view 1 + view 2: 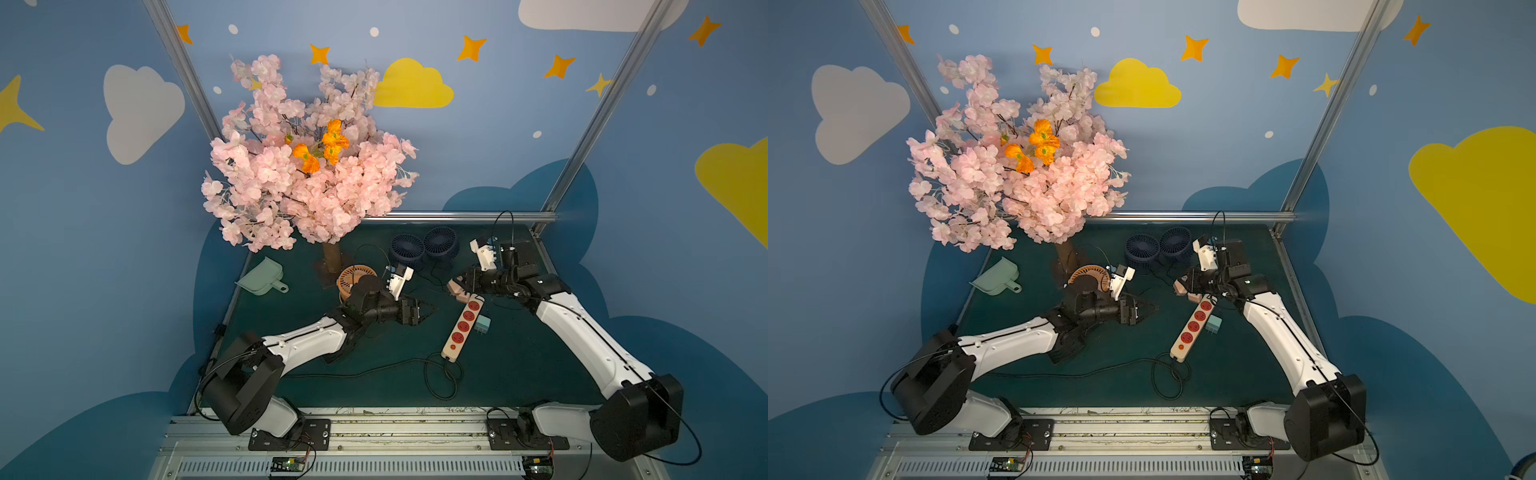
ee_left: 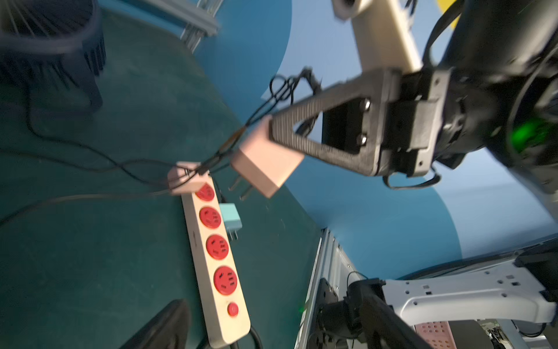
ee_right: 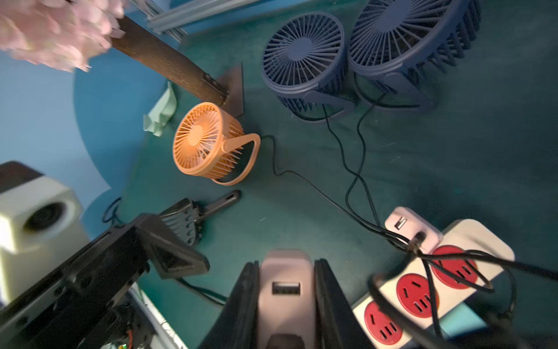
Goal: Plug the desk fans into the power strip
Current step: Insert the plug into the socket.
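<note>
1. Right wrist view shows the green table (image 3: 287,217) spread beneath both pincers, with the blossom tree (image 1: 257,174) far beyond the left pincer (image 1: 432,309).
2. We see the left pincer spread wide and empty, hovering well apart from the right pincer (image 1: 457,286).
3. Two navy fans (image 3: 305,57) stand beyond the right pincer. The orange fan (image 3: 205,142) sits by the left pincer's wrist, its cord trailing toward the right pincer.
4. The power strip (image 2: 216,250) lies flat just under the right pincer, running from it back toward the robot's base, and four red sockets show.
5. The right pincer is clamped on a pink adapter (image 2: 265,163), held just above the strip's far end. A second pink adapter (image 2: 184,179), with cords, rests on that end right beside it; we cannot tell whether it is seated. A teal adapter (image 2: 231,219) lies beside the strip, below the pincer.
6. The prongs (image 2: 235,184) hang bare, so we judge the carry-to-socket step is in hand. Next they need squaring over a free socket, then a straight push, perhaps with the left pincer bracing the strip.
</note>
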